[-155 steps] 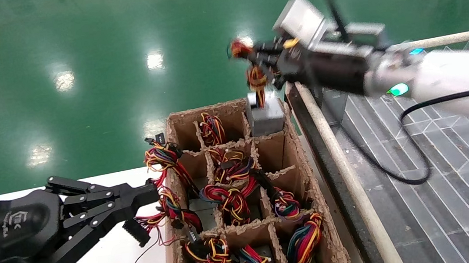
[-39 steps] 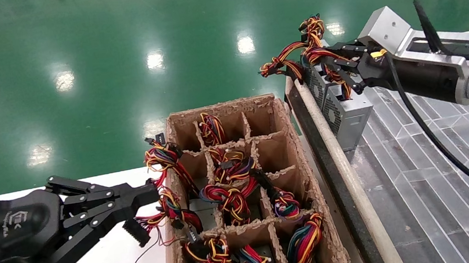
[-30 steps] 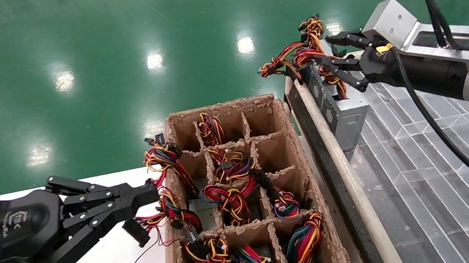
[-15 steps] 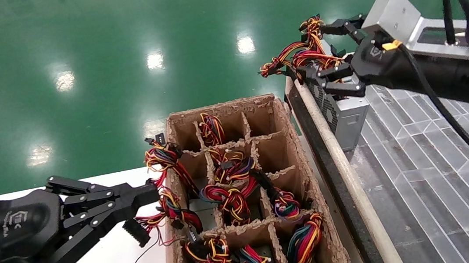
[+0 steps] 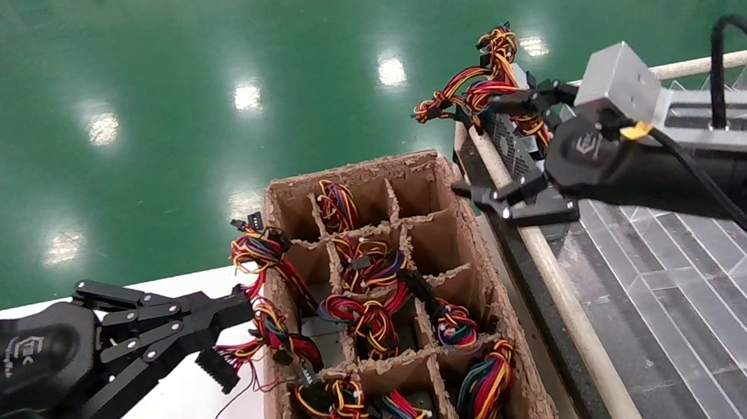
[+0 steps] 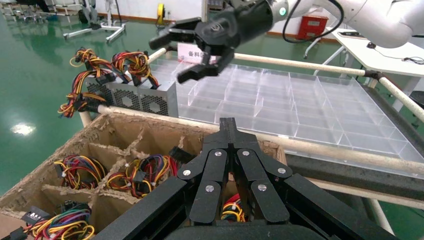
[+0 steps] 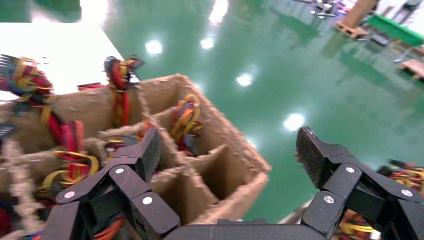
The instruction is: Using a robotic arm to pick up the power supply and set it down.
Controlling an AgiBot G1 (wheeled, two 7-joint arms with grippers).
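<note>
Grey sheet metal, so the power supply (image 6: 131, 96) looks heavy, rigid and smooth; best gripped across its flat sides, not by the floppy wires (image 5: 482, 84). Stands on the clear tray (image 5: 692, 286) just beyond the carton (image 5: 468, 241). Right gripper (image 5: 511, 151) spread wide, empty, beside it. Left gripper (image 6: 228, 131) pinched together, holding nothing, parked over the carton's near-left edge. Box mostly hidden behind the right gripper in head view.
</note>
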